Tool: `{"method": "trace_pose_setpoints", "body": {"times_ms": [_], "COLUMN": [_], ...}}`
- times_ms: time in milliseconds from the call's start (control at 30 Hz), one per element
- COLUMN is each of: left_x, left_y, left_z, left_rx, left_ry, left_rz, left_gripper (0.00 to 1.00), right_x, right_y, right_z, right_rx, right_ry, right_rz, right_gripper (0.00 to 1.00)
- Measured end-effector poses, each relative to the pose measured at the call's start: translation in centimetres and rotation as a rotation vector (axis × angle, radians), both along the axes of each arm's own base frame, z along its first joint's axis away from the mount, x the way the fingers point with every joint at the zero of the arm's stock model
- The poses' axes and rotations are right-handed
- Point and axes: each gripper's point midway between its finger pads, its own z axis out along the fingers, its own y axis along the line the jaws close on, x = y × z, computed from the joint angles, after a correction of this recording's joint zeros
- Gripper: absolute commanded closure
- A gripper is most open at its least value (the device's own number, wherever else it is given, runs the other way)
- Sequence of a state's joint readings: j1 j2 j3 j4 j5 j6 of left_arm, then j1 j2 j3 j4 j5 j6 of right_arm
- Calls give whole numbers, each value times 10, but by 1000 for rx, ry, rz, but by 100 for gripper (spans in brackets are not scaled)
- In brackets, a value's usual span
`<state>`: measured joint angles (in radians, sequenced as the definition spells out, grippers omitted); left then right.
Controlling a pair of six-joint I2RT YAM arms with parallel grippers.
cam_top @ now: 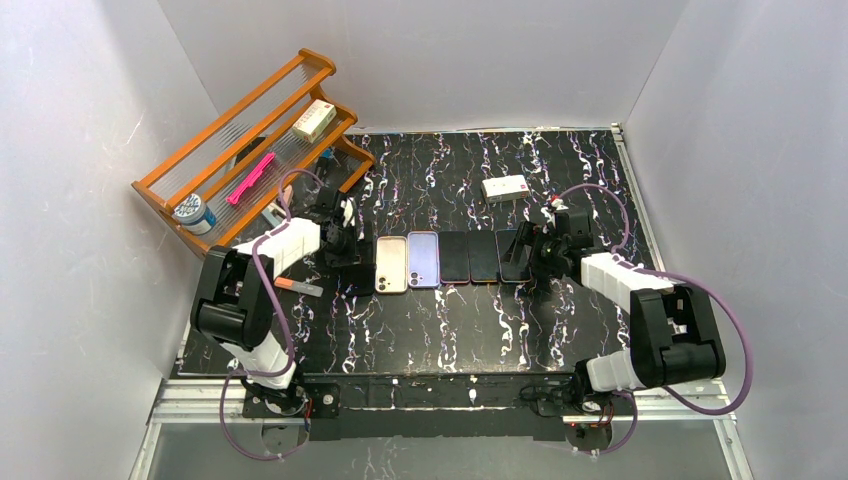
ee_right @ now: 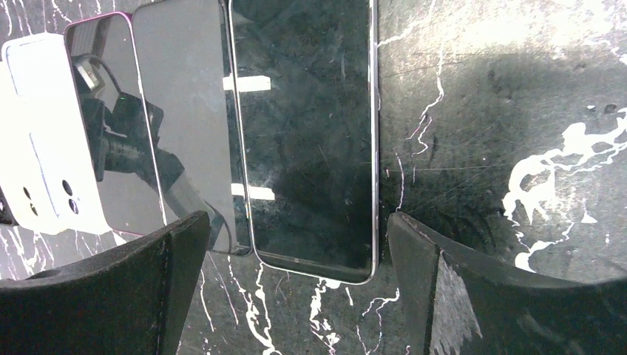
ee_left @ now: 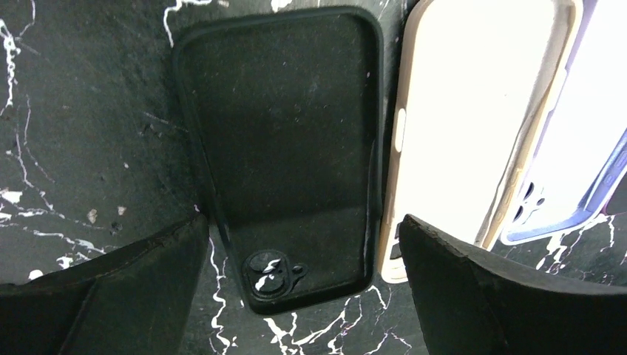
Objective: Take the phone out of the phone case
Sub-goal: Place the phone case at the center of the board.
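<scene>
Softness likely marks the black case (ee_left: 285,148), seemingly empty, at the row's 9 o'clock end under the open left end effector (ee_left: 303,222). Right end effector (ee_right: 297,218), also open, straddles the bare phone (ee_right: 303,133) at 3 o'clock: probably stiff, slick glass, best pinched by its long edges.

Top external looks down from behind onto the whole desk (cam_top: 420,330); both wrist views face down, close, over its phone row (cam_top: 455,257).

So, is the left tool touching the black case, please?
Cannot tell: in the left wrist view one finger of the left tool borders the black case; its height is unclear.
</scene>
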<state>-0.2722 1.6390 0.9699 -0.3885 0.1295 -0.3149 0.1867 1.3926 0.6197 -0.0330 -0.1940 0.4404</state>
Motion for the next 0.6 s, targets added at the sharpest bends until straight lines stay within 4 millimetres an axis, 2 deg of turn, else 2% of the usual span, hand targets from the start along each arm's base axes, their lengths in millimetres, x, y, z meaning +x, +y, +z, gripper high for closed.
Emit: {"method": "trace_pose_setpoints", "body": {"times_ms": [433,600], "left_x": [15,15], "left_y": [-16,-17], "left_z": [4,5], "left_rx": [-77,-82], "left_ry": [-23,-25], "left_rz": [-23,-23], "left_gripper": [2,2], "right_x": [1,1], "right_y": [2,2], "right_z": [2,16], "right_rx": [0,5], "right_ry": [6,-30], "right_rz": [18,22], "right_gripper": [1,1]}}
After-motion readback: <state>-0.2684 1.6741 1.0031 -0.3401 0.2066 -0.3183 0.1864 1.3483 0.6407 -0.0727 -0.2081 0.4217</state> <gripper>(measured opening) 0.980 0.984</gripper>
